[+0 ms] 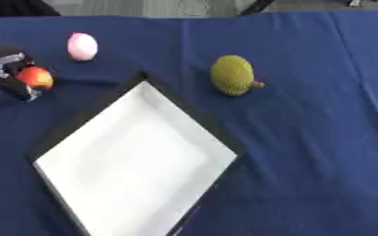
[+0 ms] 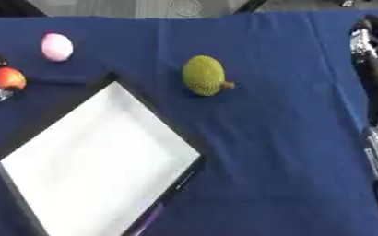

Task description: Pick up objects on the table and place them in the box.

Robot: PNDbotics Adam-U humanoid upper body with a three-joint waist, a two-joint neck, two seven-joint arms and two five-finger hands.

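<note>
An orange-red fruit [image 1: 36, 77] sits at the far left of the blue table. My left hand [image 1: 5, 73], black and silver, has its fingers curled round the fruit from the left and from below. A pink egg-shaped object [image 1: 82, 46] lies behind it, apart from the hand. A bumpy green fruit with a short brown stem [image 1: 233, 75] lies right of the box's far corner. The box [image 1: 55, 131] is shallow, white inside with a black rim, and holds nothing. My right hand [image 2: 373, 64] shows along the right edge of the right eye view, away from all objects.
The blue cloth [image 1: 321, 138] covers the whole table, with bare cloth to the right of the box and the green fruit. The table's far edge [image 1: 184, 16] runs along the top, with grey floor beyond it.
</note>
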